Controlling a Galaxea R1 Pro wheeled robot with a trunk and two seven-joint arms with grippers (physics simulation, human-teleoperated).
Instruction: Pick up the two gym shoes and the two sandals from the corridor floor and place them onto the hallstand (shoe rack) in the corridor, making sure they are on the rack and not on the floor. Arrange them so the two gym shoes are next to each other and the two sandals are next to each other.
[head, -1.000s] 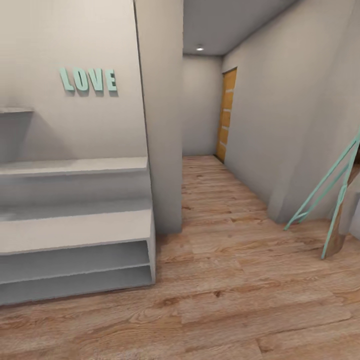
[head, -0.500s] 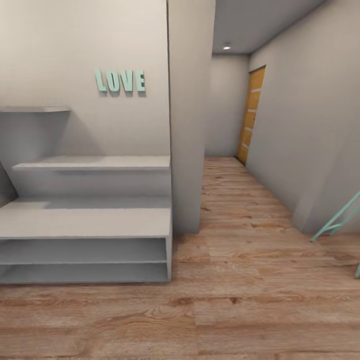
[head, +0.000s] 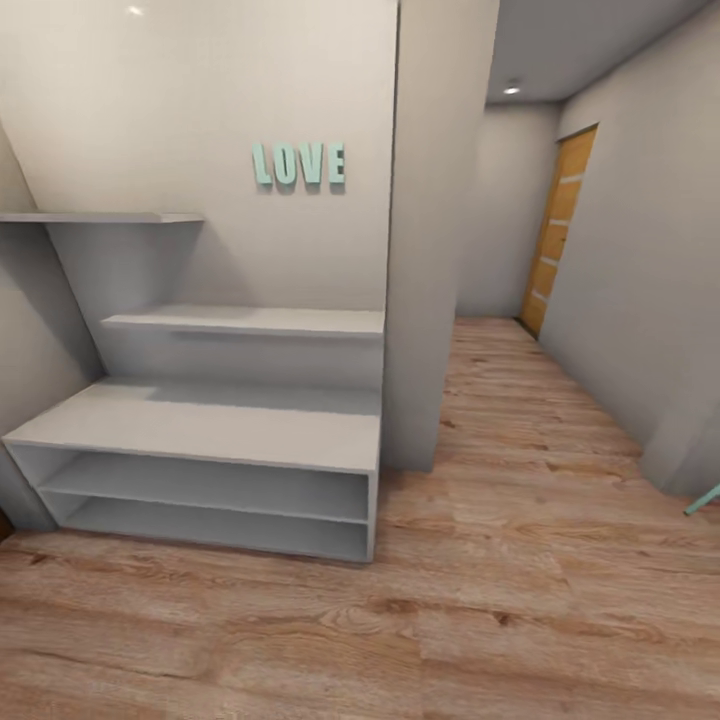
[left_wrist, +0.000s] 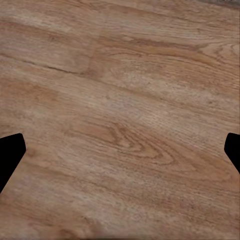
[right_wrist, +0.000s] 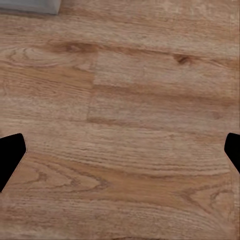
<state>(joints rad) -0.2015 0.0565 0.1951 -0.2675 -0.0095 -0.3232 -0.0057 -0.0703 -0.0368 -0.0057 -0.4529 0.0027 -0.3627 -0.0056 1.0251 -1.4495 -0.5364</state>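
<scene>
Robot facing the empty hallstand, shoes nowhere to be seen

The hallstand (head: 215, 440) is standing against the wall under the LOVE lettering (head: 299, 164), its top and both open shelves bare, its right end meeting the corridor floor (head: 520, 560) beside the wall corner. The left gripper (left_wrist: 120, 150) and right gripper (right_wrist: 120, 150) are both hanging over bare planks with jaws spread wide, holding nothing. No gym shoes or sandals are showing, so their direction from either gripper, their long axes and the nearer arm cannot be judged; the next move probably calls for looking around.
</scene>
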